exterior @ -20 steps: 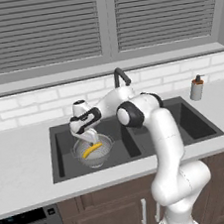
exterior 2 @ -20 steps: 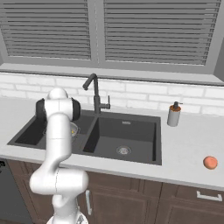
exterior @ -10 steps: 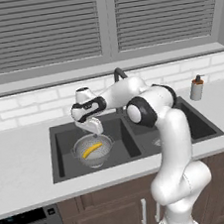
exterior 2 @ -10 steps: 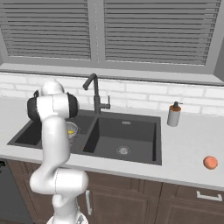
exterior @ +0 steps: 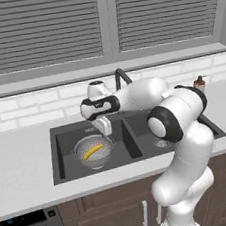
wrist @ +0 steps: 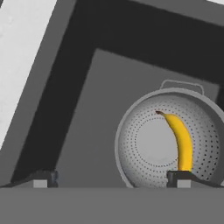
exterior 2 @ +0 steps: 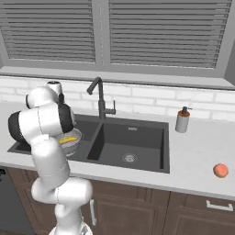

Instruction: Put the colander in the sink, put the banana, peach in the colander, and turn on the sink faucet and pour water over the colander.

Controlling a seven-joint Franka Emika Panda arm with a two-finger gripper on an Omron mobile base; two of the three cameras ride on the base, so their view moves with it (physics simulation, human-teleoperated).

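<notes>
The silver colander point(exterior: 93, 153) stands in the left basin of the dark sink point(exterior: 62, 142). The yellow banana point(exterior: 93, 151) lies inside it. My gripper point(exterior: 105, 128) hangs open just above the colander's right rim, holding nothing. In the hand view the colander point(wrist: 148, 144) with the banana point(wrist: 181, 140) sits lower right, and my gripper point(wrist: 111, 179) has its fingertips point(wrist: 43, 179) wide apart. The peach point(exterior 2: 221, 170) rests on the counter far right. Behind the basin divider rises the gooseneck faucet point(exterior 2: 98, 94). My arm partly covers the colander point(exterior 2: 73, 137) in the right base view.
A soap dispenser point(exterior 2: 182, 120) stands on the counter behind the sink's right corner. The right basin point(exterior 2: 131, 142) holds just its drain. A white tiled wall and a window with blinds run along the back. Cabinet fronts sit below the counter edge.
My gripper has risen out of the colander and drifted slightly right. The banana stays lying in the colander.
</notes>
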